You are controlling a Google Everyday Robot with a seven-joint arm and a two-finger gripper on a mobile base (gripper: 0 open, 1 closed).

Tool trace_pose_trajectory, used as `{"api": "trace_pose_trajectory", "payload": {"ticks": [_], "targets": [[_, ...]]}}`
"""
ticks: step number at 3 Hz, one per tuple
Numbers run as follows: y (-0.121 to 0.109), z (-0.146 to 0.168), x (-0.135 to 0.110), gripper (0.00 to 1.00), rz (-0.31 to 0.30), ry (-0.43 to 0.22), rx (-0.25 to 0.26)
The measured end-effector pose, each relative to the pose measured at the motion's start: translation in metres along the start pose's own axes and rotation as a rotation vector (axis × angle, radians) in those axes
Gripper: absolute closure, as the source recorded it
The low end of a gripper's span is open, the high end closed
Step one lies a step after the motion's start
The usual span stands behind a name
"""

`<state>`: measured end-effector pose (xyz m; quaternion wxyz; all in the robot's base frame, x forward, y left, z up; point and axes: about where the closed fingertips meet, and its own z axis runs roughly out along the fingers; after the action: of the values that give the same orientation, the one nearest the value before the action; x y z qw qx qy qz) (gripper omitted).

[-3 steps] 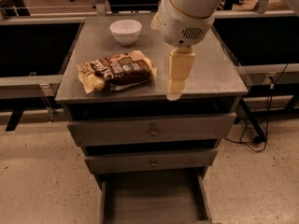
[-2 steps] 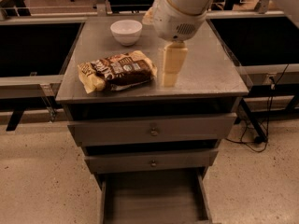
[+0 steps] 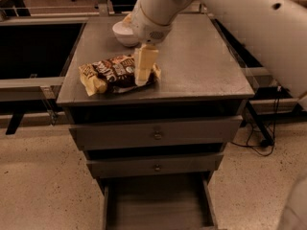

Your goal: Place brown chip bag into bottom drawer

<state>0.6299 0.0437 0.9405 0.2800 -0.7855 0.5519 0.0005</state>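
The brown chip bag [image 3: 111,74] lies on the grey cabinet top [image 3: 201,66], near its front left. My gripper [image 3: 142,78] hangs from the white arm and points down over the bag's right end, at or just above it. The bottom drawer [image 3: 156,202] is pulled out below the two knob-fronted drawers, and its tray looks empty.
A white bowl [image 3: 123,32] stands at the back of the cabinet top, partly behind my arm. Dark desks flank the cabinet on both sides. A black cable [image 3: 261,140] lies on the floor at the right.
My gripper has moved left, from beside the bag's right end to over it. The bag, bowl and drawer have not moved.
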Motion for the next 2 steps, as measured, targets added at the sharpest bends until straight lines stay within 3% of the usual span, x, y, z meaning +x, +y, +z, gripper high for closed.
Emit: {"api": "trace_pose_trajectory", "payload": {"ticks": [1,2], "targets": [[-0.016,0.055,-0.010,0.00,0.026,-0.053,-0.060],[-0.016,0.079,-0.008,0.00,0.073,-0.072,-0.116]]}}
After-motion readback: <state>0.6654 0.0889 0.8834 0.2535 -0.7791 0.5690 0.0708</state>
